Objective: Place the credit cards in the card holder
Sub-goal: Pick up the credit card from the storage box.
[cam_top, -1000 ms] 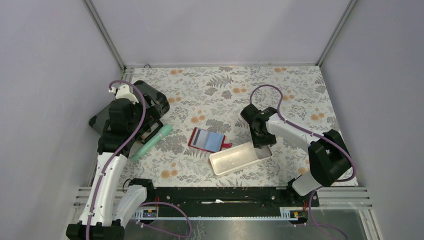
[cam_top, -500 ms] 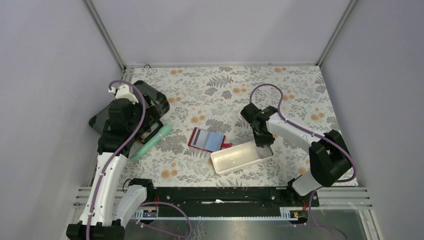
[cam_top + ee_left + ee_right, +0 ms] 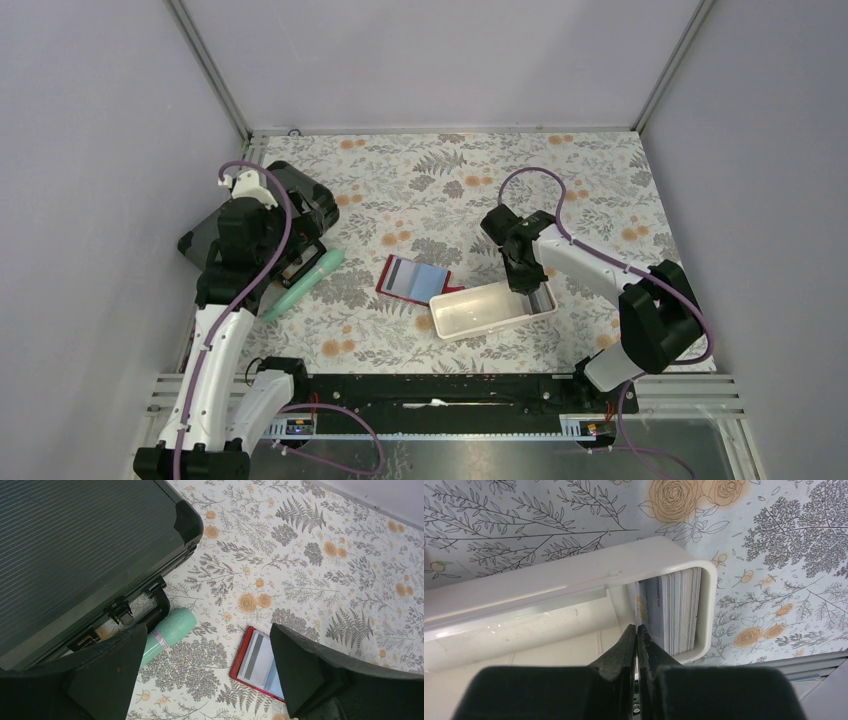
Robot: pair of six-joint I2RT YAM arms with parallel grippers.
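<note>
Starting at the left of the overhead view, my left gripper [image 3: 290, 262] hangs over the near edge of the dark hard case [image 3: 75, 550], its jaws spread wide with nothing between them. A mint-green tube [image 3: 305, 283] lies on the table [image 3: 420, 180] just beside the case's handle. Toward the centre of the frame the card holder [image 3: 241, 652] lies open and flat, its red rim showing. A grey-striped card [image 3: 255, 657] and a light blue card [image 3: 432, 281] are on its face; I cannot tell whether they are slid into slots or only lying on top. Right up against it on the right sits the white tray [image 3: 470, 312]. My right gripper [image 3: 636, 629] is down inside the tray's right end, jaws pressed together at the left face of the credit cards [image 3: 679, 607], a thick stack standing on edge against the end wall. One card may be caught between the tips, but I cannot tell. I judge the task barely begun: two cards at most are at the holder, and nearly the whole stack is left to carry across.
</note>
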